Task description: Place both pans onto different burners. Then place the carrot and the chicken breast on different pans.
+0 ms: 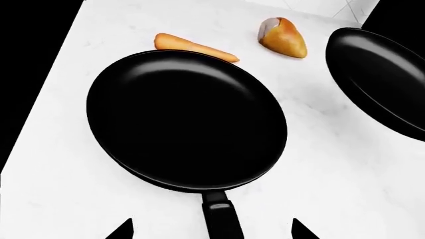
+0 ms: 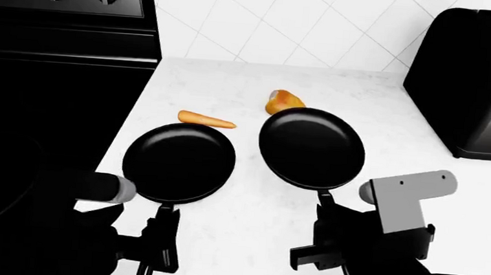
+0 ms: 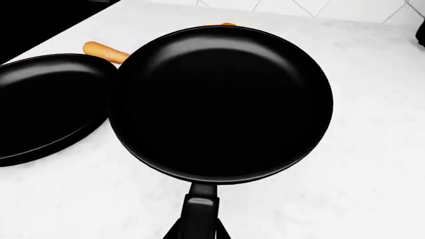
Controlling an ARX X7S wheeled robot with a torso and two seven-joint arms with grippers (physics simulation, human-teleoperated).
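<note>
On white marble counter (image 2: pixel 248 228) beside black stove (image 2: pixel 58 98), two pans, right gripper (image 2: pixel 329 237) clamping one handle, left gripper (image 2: pixel 163 235) unclear.

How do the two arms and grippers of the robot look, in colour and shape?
Both arms are matte black and blocky. The left arm is black near the wrist. The right arm has black, angular parts. The left gripper shows two pointed black fingertips. No cables are visible.
</note>
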